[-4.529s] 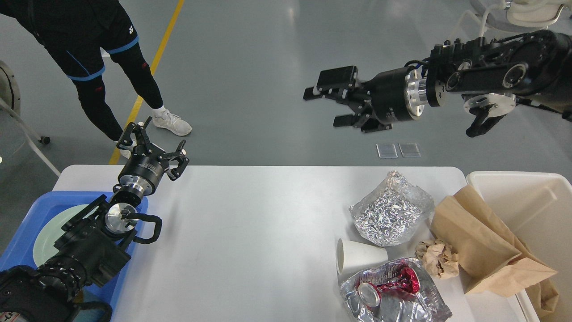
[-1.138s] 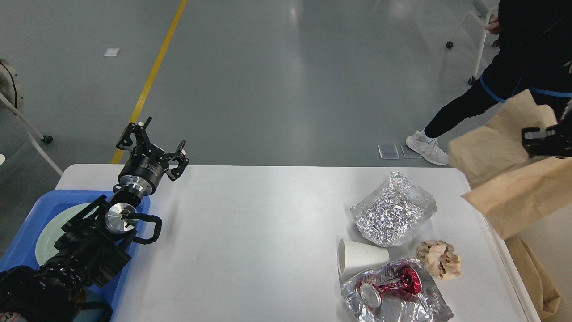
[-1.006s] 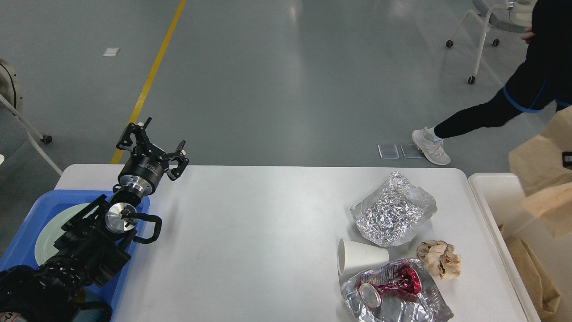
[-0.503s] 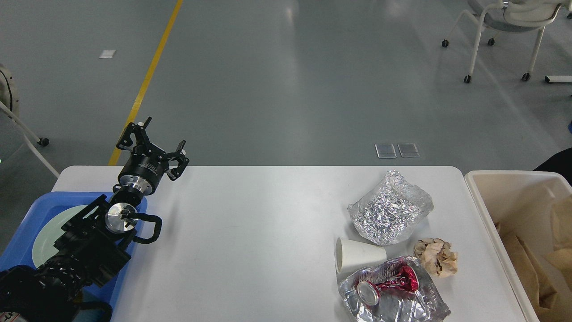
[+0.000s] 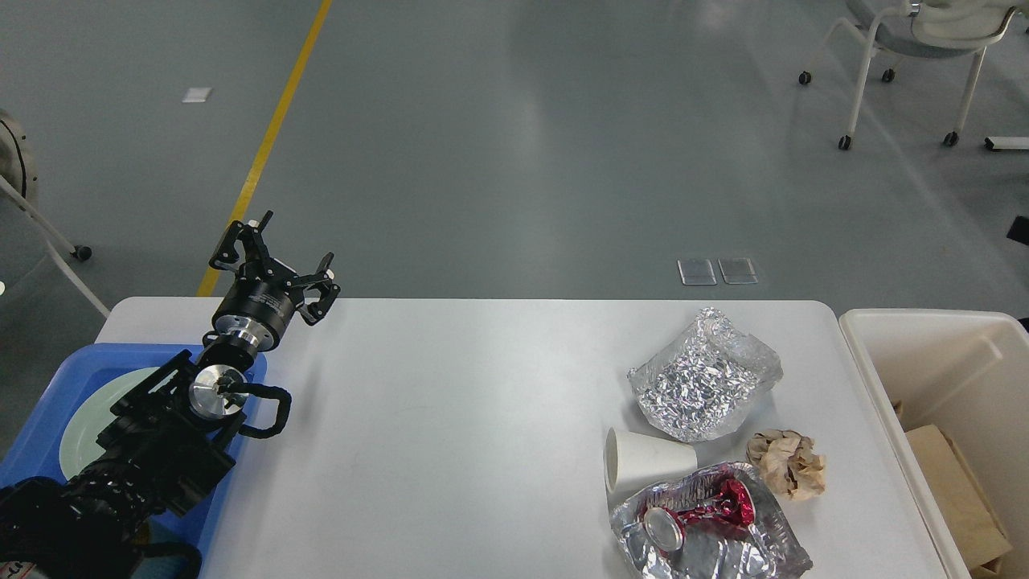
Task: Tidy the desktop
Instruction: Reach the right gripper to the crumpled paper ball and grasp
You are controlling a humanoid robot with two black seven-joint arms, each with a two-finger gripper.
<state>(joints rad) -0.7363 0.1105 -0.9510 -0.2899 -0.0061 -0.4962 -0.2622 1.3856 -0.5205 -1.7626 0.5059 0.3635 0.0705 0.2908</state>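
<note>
The desktop is smooth, matt white. On it lie crinkled shiny foil, a matt paper cup, crumpled brown paper and a glossy crushed metal can. The tray is blue plastic.

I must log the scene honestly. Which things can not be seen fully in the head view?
- Right claw: only its fingertips in view at the right edge.
- Green plate in the blue tray: partly hidden by the left arm.
- Brown paper bag in the cream bin: cut off by the frame edge.
- Foil sheet under the crushed red can: cut by the bottom edge.
- Left claw: open, empty.
</note>
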